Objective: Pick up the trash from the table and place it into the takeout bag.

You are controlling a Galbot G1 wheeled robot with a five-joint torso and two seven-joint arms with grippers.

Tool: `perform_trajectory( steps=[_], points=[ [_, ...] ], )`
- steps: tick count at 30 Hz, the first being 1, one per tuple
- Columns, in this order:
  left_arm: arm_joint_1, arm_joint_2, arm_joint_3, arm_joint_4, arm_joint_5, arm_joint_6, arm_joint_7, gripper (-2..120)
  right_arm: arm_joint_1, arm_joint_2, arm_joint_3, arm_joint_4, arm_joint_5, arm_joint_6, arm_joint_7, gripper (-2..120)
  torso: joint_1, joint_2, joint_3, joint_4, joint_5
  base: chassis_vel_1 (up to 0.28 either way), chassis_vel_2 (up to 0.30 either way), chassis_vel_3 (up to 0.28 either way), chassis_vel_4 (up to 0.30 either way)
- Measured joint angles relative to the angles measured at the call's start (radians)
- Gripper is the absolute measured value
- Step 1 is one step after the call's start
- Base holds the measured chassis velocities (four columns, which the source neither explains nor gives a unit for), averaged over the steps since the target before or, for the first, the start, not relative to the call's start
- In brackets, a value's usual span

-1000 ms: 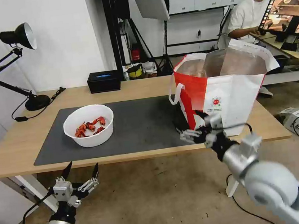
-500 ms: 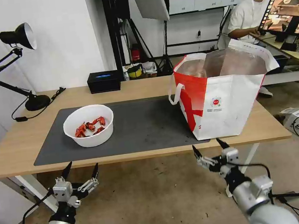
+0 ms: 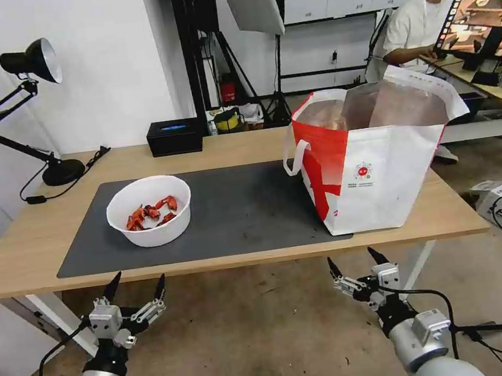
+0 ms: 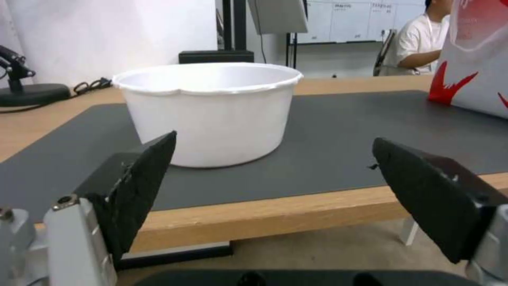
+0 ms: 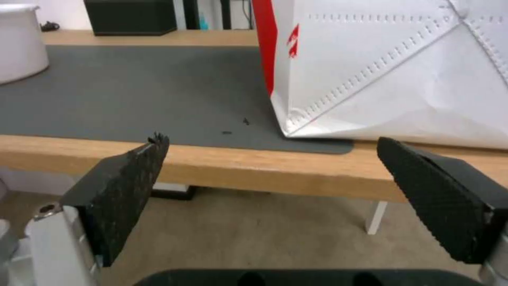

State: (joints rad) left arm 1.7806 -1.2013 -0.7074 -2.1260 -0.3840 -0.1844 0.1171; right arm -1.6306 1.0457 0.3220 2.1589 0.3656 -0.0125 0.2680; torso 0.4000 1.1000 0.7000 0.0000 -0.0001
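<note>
Black-fingered left tool point(image 3: 136, 282) and right tool point(image 3: 353, 257) hover spread in front of table point(image 3: 259, 257).

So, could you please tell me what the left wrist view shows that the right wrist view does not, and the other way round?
Left wrist alone: the open left gripper facing the white bowl's whole side wall, the lamp base, and a seated person behind the table.

Right wrist alone: the open right gripper in front of the table edge, the takeout bag's white stitched side and bottom corner, and small dark specks on the mat.

Both: the dark grey mat, the light-wood table edge, the black tissue box, part of the bowl, and part of the bag.
</note>
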Motion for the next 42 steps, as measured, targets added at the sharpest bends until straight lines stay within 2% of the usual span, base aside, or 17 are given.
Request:
perform_trajectory(
  steps=[10, 21, 28, 31, 32, 34, 35, 37, 39, 40, 42],
  points=[
    [-0.011, 0.005, 0.005, 0.016, -0.006, 0.0, 0.0, 100, 0.027, -0.004, -0.008, -0.002, 0.006, -0.055, 0.001, 100, 0.0, 0.0, 0.0, 0.0, 0.0, 0.0, 0.0, 0.0, 0.0],
    [-0.023, 0.015, 0.008, 0.029, -0.02, 0.0, 0.001, 100, 0.027, -0.005, -0.008, -0.001, 0.008, -0.064, 0.003, 100, 0.0, 0.0, 0.0, -0.0001, 0.0, 0.0, 0.0, 0.0, 0.0],
    [-0.057, 0.064, -0.033, 0.021, -0.078, 0.029, -0.017, 100, 0.027, -0.006, -0.008, 0.0, 0.008, -0.064, 0.003, 100, 0.0, 0.0, 0.0, 0.0001, -0.0001, 0.0, 0.0, 0.0, 0.0],
    [-0.097, 0.135, -0.058, -0.046, -0.16, 0.169, -0.12, 100, 0.027, -0.006, -0.008, 0.0, 0.009, -0.064, 0.004, 100, 0.0, 0.0, 0.0, 0.0001, 0.0004, 0.0, 0.0, 0.0, 0.0],
    [-0.097, 0.135, -0.058, -0.046, -0.16, 0.169, -0.12, 100, 0.027, -0.006, -0.008, 0.0, 0.009, -0.064, 0.004, 100, 0.0, 0.0, 0.0, 0.0001, 0.0004, 0.0, 0.0, 0.0, 0.0],
    [-0.145, 0.2, -0.06, -0.067, -0.213, 0.242, -0.198, 100, 0.027, -0.006, -0.008, 0.0, 0.009, -0.064, 0.004, 100, 0.0, 0.0, 0.0, 0.0, 0.0, 0.0, 0.0, 0.0, 0.0],
    [-0.17, 0.236, -0.062, -0.069, -0.241, 0.273, -0.221, 100, 0.027, -0.006, -0.008, 0.0, 0.009, -0.064, 0.004, 100, 0.0, 0.0, 0.0, -0.0003, 0.0, 0.0, 0.0, 0.0, 0.0],
    [-0.184, 0.258, -0.063, -0.068, -0.258, 0.29, -0.235, 100, 0.027, -0.006, -0.008, 0.0, 0.009, -0.064, 0.004, 100, 0.0, 0.0, 0.0, -0.0003, 0.0, 0.0, 0.0, 0.0, 0.0],
    [-0.218, 0.323, -0.074, -0.053, -0.33, 0.354, -0.283, 100, 0.027, -0.006, -0.008, 0.001, 0.009, -0.064, 0.004, 100, 0.0, 0.0, 0.0, 0.0002, 0.0, 0.0, 0.0, 0.0, 0.0],
    [-0.218, 0.323, -0.074, -0.053, -0.33, 0.354, -0.283, 100, 0.027, -0.006, -0.008, 0.001, 0.009, -0.064, 0.004, 100, 0.0, 0.0, 0.0, 0.0002, 0.0, 0.0, 0.0, 0.0, 0.0],
    [-0.268, 0.39, -0.06, -0.024, -0.429, 0.415, -0.335, 100, 0.027, -0.006, -0.008, 0.001, 0.009, -0.064, 0.004, 100, 0.0, 0.0, 0.0, 0.0001, 0.0, 0.0, 0.0, 0.0, 0.0]
  ],
)
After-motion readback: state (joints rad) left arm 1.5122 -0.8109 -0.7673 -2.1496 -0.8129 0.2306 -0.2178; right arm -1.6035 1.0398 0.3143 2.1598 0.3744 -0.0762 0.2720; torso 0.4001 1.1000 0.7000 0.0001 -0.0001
